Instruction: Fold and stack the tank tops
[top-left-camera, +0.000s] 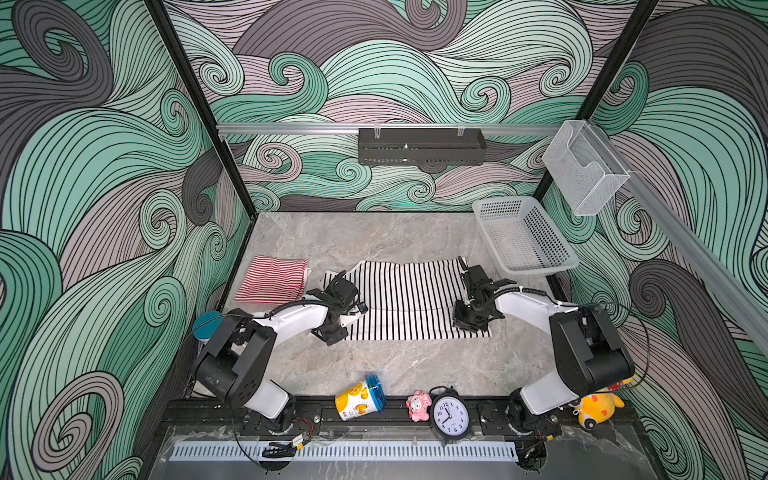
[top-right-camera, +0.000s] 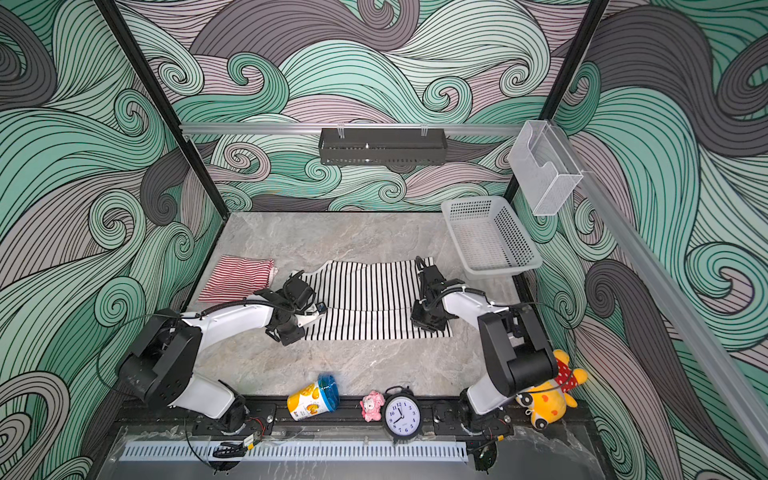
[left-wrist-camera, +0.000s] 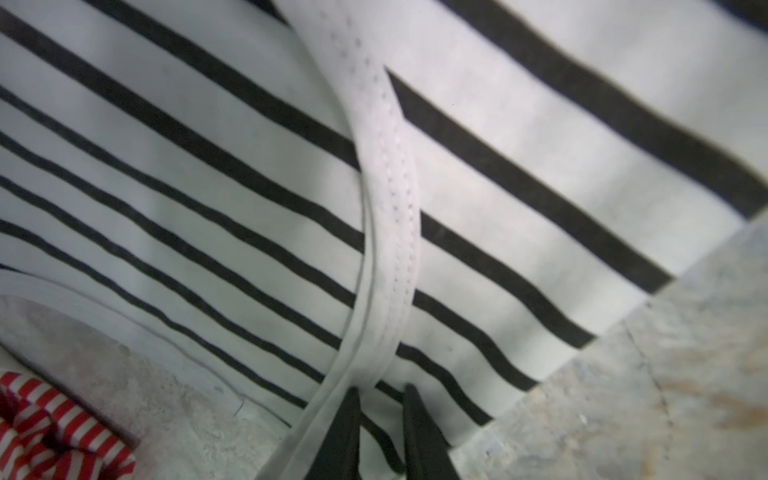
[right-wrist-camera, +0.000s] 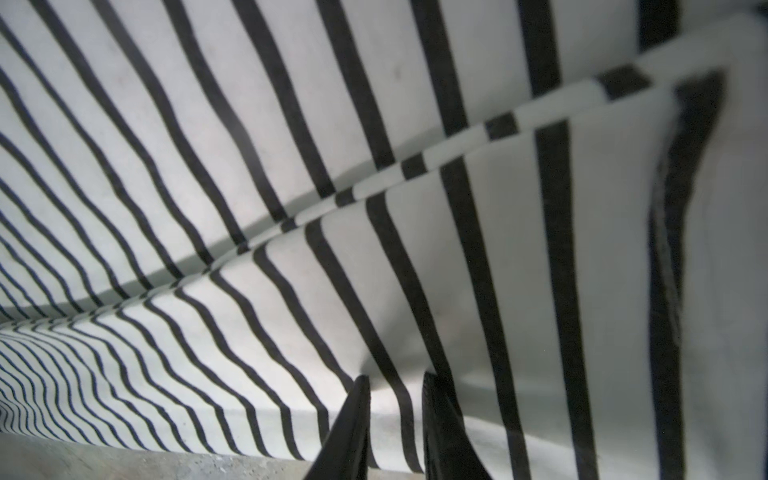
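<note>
The black-and-white tank top (top-left-camera: 407, 291) (top-right-camera: 365, 291) lies spread across the middle of the marble table (top-left-camera: 374, 237), with a fold edge running across it from side to side. My left gripper (top-left-camera: 347, 322) (left-wrist-camera: 381, 390) is at its left end, beside the white armhole trim, part open over striped cloth (left-wrist-camera: 208, 187). At the right end, my right gripper (top-left-camera: 467, 322) (right-wrist-camera: 395, 376) is part open over a raised layer of the same top (right-wrist-camera: 291, 124). The red-and-white tank top (top-left-camera: 272, 278) (top-right-camera: 237, 276) (left-wrist-camera: 50, 432) lies folded at the left, apart from both grippers.
A grey mesh basket (top-left-camera: 523, 241) stands at the back right. Along the front edge are a tipped yellow can (top-left-camera: 359, 397), a pink toy (top-left-camera: 417, 405), an alarm clock (top-left-camera: 451, 415) and a yellow plush (top-left-camera: 598, 409). A teal disc (top-left-camera: 205, 324) sits by the left arm.
</note>
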